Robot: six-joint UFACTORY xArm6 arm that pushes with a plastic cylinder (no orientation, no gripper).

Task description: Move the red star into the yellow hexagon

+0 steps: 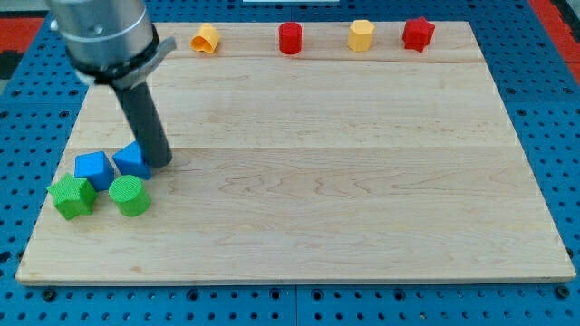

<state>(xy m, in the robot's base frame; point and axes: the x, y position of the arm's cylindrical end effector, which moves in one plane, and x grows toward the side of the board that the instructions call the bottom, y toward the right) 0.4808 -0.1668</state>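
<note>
The red star (418,33) sits at the view's top right on the wooden board (344,163). The yellow hexagon (362,35) stands just left of it, with a small gap between them. My tip (160,163) is far away at the view's left, touching the right side of a blue block (132,160). The rod rises up and to the left to the grey arm body at the view's top left.
A red cylinder (290,38) and a yellow block (206,38) lie along the view's top edge. At the lower left are a blue cube (93,168), a green star (72,196) and a green cylinder (129,195).
</note>
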